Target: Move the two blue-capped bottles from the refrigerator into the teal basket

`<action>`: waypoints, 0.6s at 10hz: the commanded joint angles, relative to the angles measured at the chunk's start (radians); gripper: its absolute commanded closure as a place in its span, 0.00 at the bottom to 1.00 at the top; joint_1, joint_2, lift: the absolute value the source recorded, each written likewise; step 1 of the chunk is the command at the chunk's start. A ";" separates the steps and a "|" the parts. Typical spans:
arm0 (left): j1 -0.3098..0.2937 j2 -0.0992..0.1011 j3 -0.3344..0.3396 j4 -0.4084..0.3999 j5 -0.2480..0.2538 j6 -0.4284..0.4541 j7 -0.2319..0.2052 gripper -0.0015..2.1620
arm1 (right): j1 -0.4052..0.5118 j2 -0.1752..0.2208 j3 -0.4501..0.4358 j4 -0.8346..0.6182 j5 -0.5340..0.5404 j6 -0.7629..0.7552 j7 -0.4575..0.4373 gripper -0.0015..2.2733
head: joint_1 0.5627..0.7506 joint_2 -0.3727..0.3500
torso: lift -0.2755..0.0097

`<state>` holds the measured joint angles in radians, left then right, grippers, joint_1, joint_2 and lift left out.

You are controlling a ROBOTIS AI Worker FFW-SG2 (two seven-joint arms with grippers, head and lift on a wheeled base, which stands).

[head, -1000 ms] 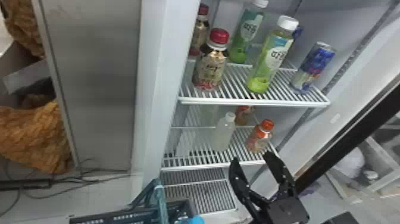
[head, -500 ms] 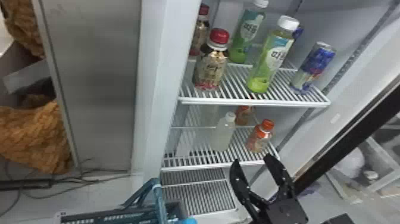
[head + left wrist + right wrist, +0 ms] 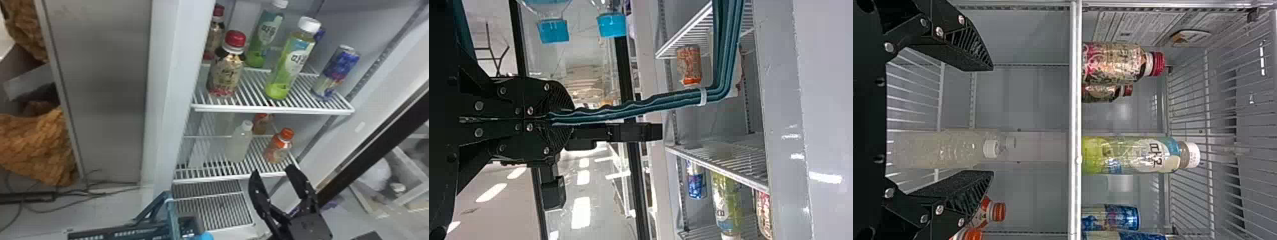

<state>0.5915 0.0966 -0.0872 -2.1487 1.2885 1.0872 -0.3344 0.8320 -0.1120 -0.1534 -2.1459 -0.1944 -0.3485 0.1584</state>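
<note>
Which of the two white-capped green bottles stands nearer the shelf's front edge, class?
The right-hand green bottle in the head view, beside the front blue can; the left-hand green bottle stands farther back.

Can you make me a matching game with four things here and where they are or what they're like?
Things:
1. Basket handle
2. Right gripper
3. Front blue can
4. Front orange-capped bottle

Clues:
A. Near the front white-capped green bottle
B. Open, with nothing between its fingers
C. On the shelf just below the red-capped bottles
D. Teal, held by the left gripper

Right pairs: 1-D, 2-B, 3-A, 4-C
</note>
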 commanded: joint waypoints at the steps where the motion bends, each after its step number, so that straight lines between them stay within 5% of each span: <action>1: 0.000 -0.001 0.000 0.000 0.000 0.000 0.000 0.54 | 0.000 0.002 0.000 0.000 -0.002 -0.002 0.000 0.13 | 0.70 0.03 | 0.39; 6: -0.005 0.000 -0.003 0.000 0.000 0.000 0.000 0.54 | -0.002 0.003 0.000 0.002 0.001 -0.005 -0.003 0.13 | 0.70 0.03 | 0.39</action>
<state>0.5867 0.0965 -0.0904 -2.1487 1.2885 1.0872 -0.3344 0.8309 -0.1089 -0.1535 -2.1459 -0.1913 -0.3517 0.1549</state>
